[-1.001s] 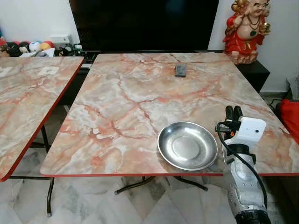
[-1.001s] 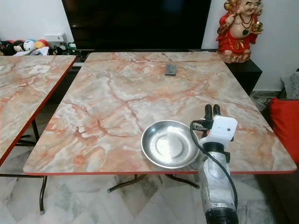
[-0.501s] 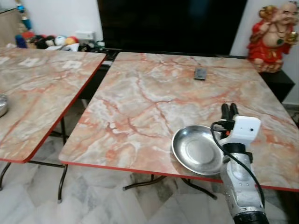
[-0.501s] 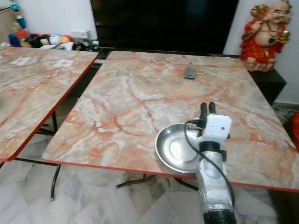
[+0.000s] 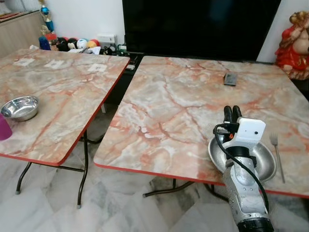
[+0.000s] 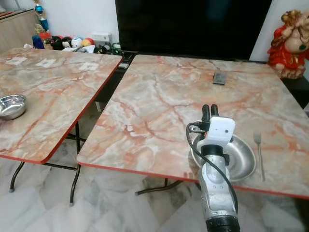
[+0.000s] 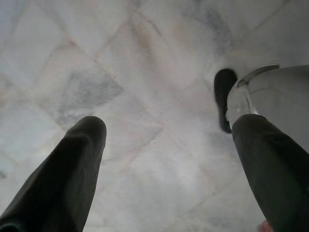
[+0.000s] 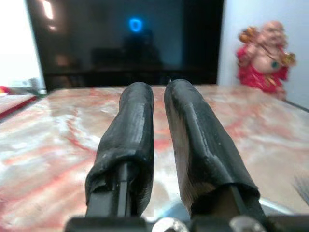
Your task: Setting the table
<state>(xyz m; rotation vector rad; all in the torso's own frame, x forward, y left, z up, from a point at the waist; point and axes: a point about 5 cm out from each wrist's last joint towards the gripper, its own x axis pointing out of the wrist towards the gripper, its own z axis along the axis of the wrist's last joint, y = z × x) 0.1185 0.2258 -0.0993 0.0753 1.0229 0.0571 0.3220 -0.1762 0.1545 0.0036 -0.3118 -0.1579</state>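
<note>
On the near right corner of the marble worktop (image 5: 183, 111), a steel plate (image 5: 264, 159) already set down, with a fork (image 5: 277, 155) laid just beside it on the right. Right tool (image 5: 231, 112) raised over the plate's left rim, fingers pressed close together, holding nothing. Left tool (image 7: 164, 159) hanging low over the tiled floor (image 7: 145, 63), fingers spread wide apart, also empty.

Farther back on the same worktop, a small dark remote-like object (image 5: 230, 79), well apart from the place setting. On the second worktop (image 5: 58, 92) to the left, a steel bowl (image 5: 20, 107) near its front edge, and a purple cup (image 5: 4, 128) just beside it at the frame's border.

By the look of it, one place partly laid: plate and fork down. Bowl and cup probably left to fetch across, so roughly midway through.
</note>
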